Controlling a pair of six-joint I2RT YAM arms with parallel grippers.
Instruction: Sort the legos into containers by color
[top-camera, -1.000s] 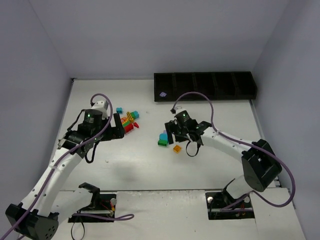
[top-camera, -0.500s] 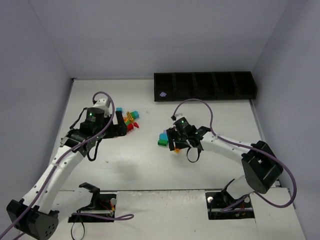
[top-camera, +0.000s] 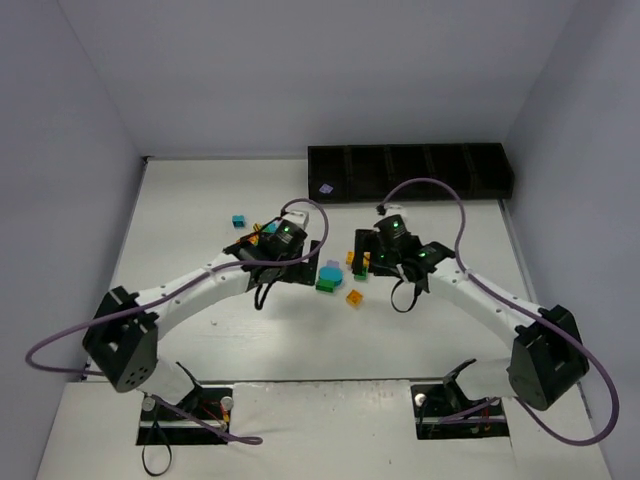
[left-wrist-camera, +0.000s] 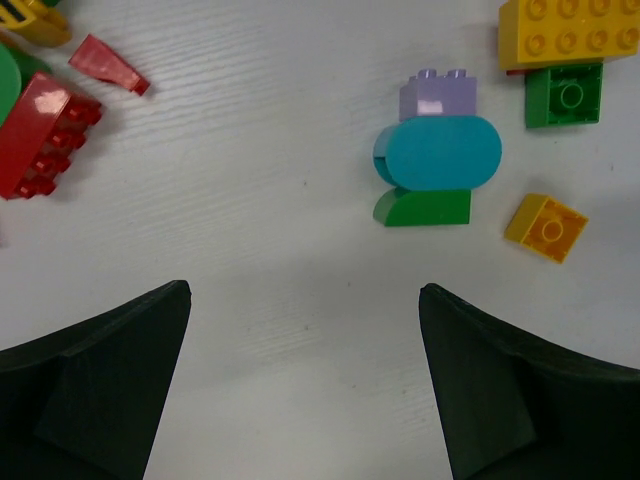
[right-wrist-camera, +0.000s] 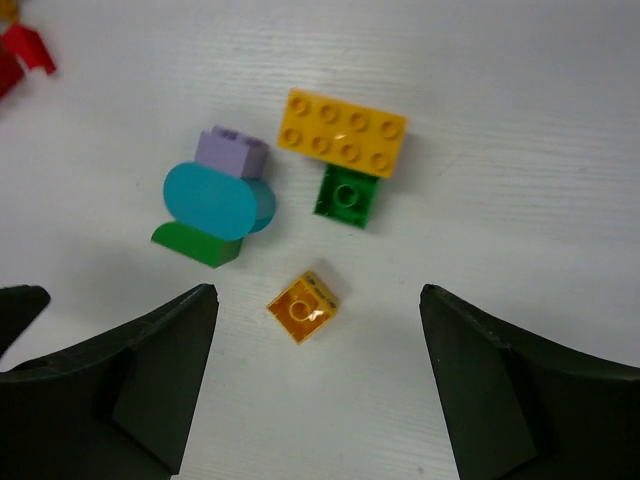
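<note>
In the left wrist view my left gripper (left-wrist-camera: 303, 291) is open and empty over bare table. Ahead and to its right stands a clump of a teal rounded brick (left-wrist-camera: 440, 152), a lilac brick (left-wrist-camera: 438, 95) and a green brick (left-wrist-camera: 422, 207). Red bricks (left-wrist-camera: 40, 135) lie at far left. My right gripper (right-wrist-camera: 317, 291) is open, and a small orange brick (right-wrist-camera: 303, 306) lies on the table between its fingers, untouched. A yellow studded brick (right-wrist-camera: 343, 132) and a green square brick (right-wrist-camera: 347, 197) lie beyond it. From above, both grippers (top-camera: 303, 262) (top-camera: 366, 250) flank the teal brick (top-camera: 330, 270).
The long black tray (top-camera: 410, 172) stands at the back right, with a lilac piece (top-camera: 326, 188) in its leftmost bin. A small teal brick (top-camera: 238, 220) and a red-yellow cluster (top-camera: 255, 236) lie left of my left arm. Grey walls close in on both sides.
My left arm swung right from the red-yellow cluster to the table's middle, beside the teal clump. My right gripper moved back and to the right, off the small orange brick.
</note>
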